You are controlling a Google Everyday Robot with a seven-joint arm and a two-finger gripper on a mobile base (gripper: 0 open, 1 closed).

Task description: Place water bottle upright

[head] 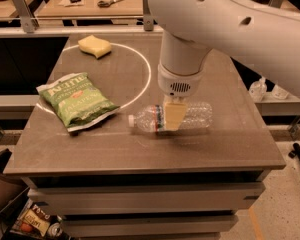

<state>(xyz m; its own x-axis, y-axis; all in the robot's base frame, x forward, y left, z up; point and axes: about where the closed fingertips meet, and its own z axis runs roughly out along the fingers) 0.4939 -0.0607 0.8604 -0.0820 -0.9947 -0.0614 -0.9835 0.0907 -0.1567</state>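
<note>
The water bottle (196, 116) is clear ribbed plastic and lies on its side on the brown table (140, 154), right of centre. Its white cap (131, 120) points left and its label band sits near the middle. My gripper (173, 118) hangs from the white arm (230, 24) straight down over the bottle's middle, straddling it at the label. The far side of the bottle under the gripper is hidden.
A green chip bag (77, 100) lies to the left of the bottle. A yellow sponge (95, 46) sits at the back left, on a white circle line (149, 74). Small pump-top bottles (258, 90) stand on a shelf to the right. The table's front edge is close to the bottle.
</note>
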